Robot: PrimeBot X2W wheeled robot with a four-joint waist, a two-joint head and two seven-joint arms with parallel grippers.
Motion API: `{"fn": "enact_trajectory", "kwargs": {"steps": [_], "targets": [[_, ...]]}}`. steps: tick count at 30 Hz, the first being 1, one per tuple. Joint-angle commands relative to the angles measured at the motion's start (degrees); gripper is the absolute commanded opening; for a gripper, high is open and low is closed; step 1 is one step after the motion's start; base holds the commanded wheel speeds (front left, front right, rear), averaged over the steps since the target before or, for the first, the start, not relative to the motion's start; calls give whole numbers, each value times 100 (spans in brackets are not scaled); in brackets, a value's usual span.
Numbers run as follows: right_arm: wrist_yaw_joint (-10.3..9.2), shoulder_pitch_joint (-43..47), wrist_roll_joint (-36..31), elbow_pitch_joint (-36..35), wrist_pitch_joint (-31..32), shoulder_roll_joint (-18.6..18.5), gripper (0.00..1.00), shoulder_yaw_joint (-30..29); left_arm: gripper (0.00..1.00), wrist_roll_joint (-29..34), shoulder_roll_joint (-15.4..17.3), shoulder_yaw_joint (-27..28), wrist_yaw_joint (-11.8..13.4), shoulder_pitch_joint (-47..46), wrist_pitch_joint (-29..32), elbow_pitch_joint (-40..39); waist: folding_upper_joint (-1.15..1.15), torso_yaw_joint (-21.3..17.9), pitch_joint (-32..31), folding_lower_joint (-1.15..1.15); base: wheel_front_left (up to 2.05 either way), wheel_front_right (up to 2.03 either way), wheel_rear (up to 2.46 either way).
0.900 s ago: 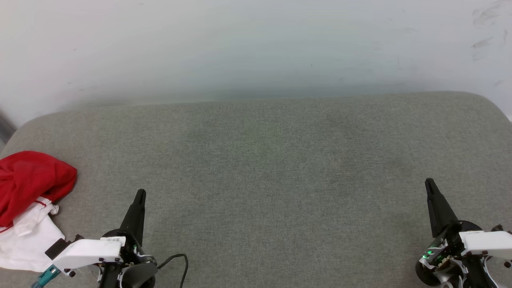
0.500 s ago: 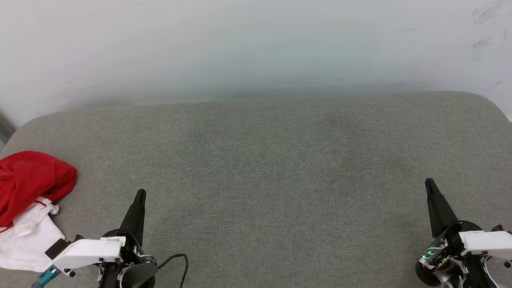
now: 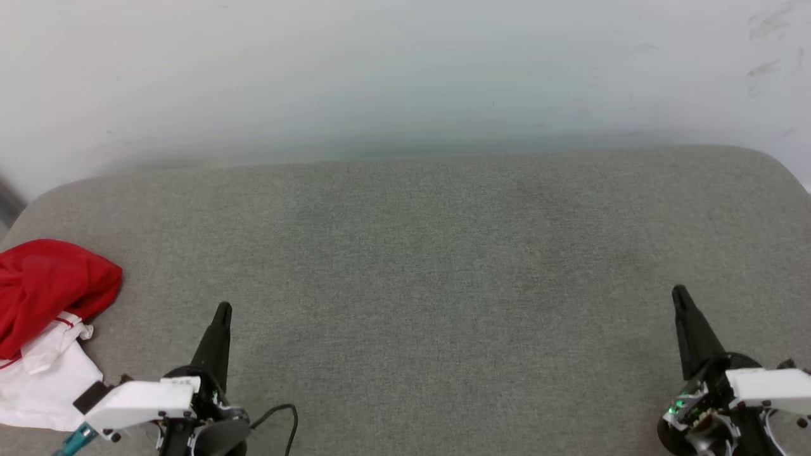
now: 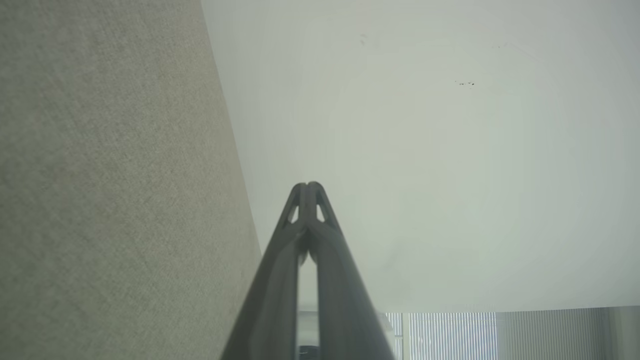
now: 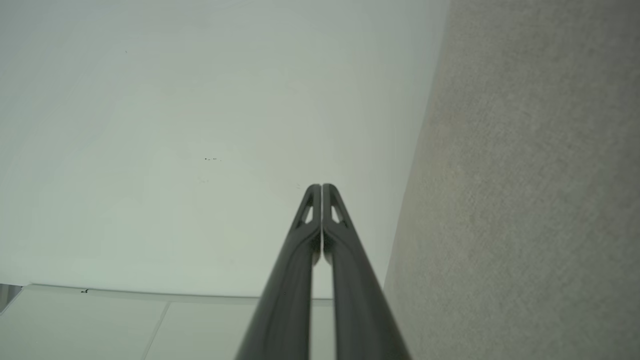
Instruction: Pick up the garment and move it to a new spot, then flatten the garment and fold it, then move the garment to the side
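The garment (image 3: 51, 297) lies crumpled at the far left edge of the grey cushioned surface (image 3: 418, 266), red cloth on top and a white sleeve part (image 3: 35, 386) below it, partly cut off by the frame. My left gripper (image 3: 222, 309) stands to its right, apart from it, shut with nothing held; its tips (image 4: 307, 186) meet in the left wrist view. Far off at the lower right, my right gripper (image 3: 679, 292) is shut and empty, tips (image 5: 321, 186) together in the right wrist view.
A pale wall (image 3: 405, 69) rises behind the surface's far edge. A thin black cable (image 3: 285, 415) loops beside my left wrist. The wide stretch of grey fabric between the grippers is bare.
Both grippers have slipped down a little toward the bottom of the head view. The garment lies as before.
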Motion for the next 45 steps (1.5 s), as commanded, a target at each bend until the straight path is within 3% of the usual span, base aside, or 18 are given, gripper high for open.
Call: {"fn": "enact_trajectory", "kwargs": {"steps": [1,2,3,15,22,26,35,45], "targets": [[1,9,2,12,-2,0,100,2,100,2,-1,-8,1,6,-1,16,0,0,0,0,0,0,0],[0,38,2,50,-5,1,0,6,0,3,-3,-17,2,26,-4,55,0,0,0,0,0,0,0],[0,69,1,72,-14,3,100,12,100,8,-7,-37,2,53,-12,83,0,0,0,0,0,0,0],[0,149,-113,-301,-357,1,100,230,100,209,40,-451,2,27,-361,-278,0,-4,0,0,0,0,0],[0,184,-490,-446,-539,-64,100,364,100,658,40,-525,2,49,-547,-512,0,-1,-7,0,0,0,0],[0,171,-1071,-515,-638,-154,100,440,100,1145,42,-552,1,66,-644,-608,0,4,-5,0,0,0,0],[0,122,-3175,-653,-787,-175,100,493,100,2527,76,-645,1,46,-849,-794,0,4,7,0,0,0,0],[0,103,-4390,-871,-807,-163,100,655,100,4029,210,-706,1,95,-1053,-886,0,-5,11,0,0,0,0]]}}
